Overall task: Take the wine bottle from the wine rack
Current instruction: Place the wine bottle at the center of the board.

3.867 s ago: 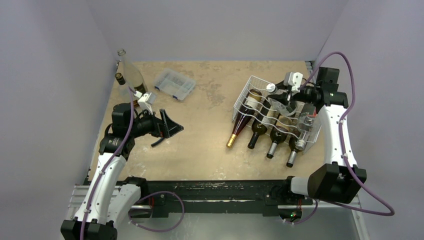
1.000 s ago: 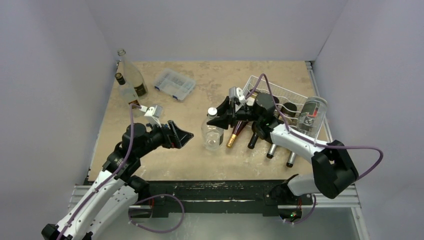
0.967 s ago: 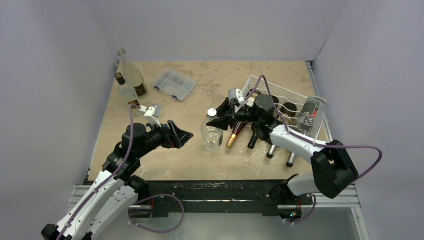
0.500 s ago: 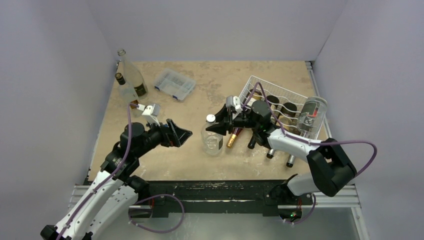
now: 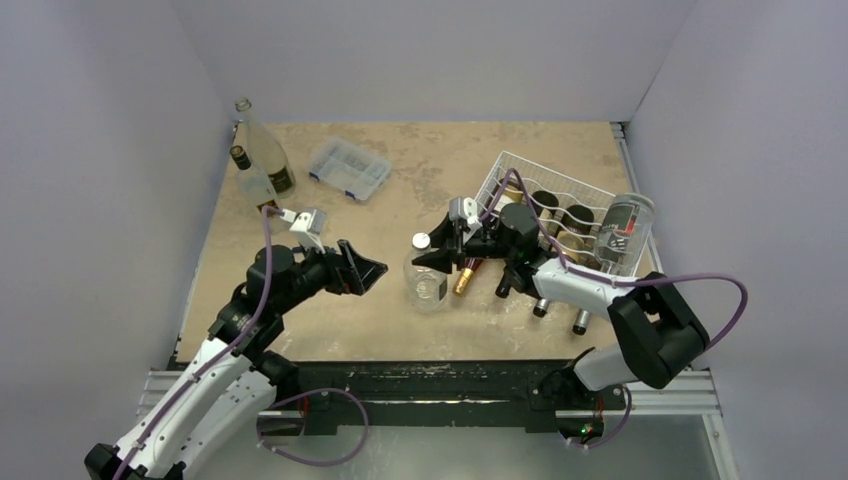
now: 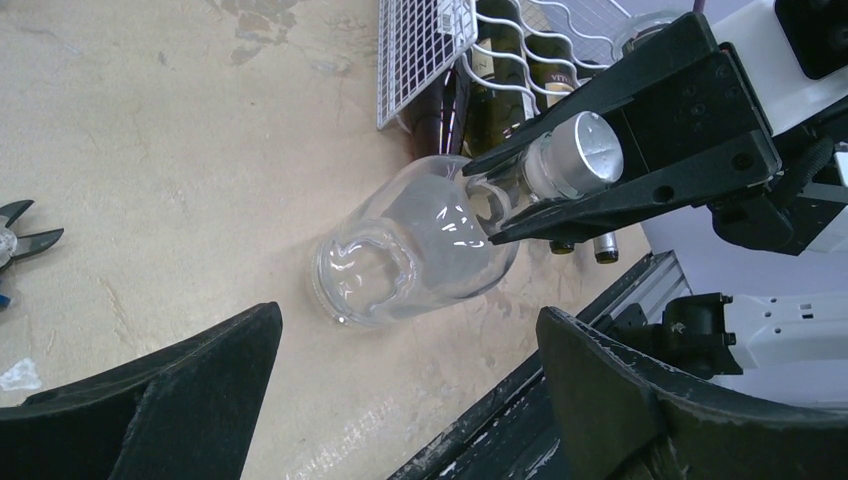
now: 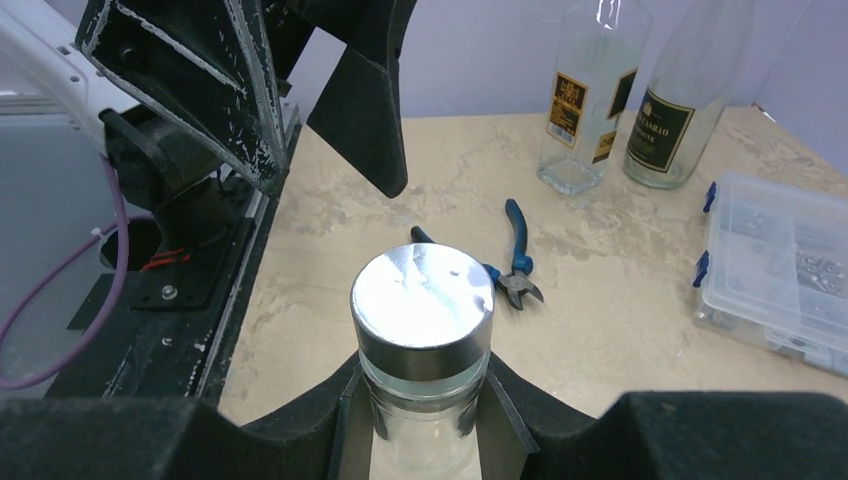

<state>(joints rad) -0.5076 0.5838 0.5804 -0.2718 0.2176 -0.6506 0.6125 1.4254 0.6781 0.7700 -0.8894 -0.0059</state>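
We judge the task nearly finished. The clear glass bottle with a silver cap (image 5: 425,285) is out of the white wire wine rack (image 5: 560,175) and sits near the middle of the tan tabletop (image 5: 420,160), at the rack's 9 o'clock and apart from it. The right gripper (image 5: 428,254) is clamped on its neck just under the cap. We cannot tell whether the base rests fully on the surface; in the left wrist view the bottle looks tilted. The left gripper (image 5: 358,268) waits at the bottle's 9 o'clock, its jaws spread wide and holding nothing. Dark wine bottles (image 6: 495,95) lie in the cradles. What we see left is settling the bottle upright and releasing it.
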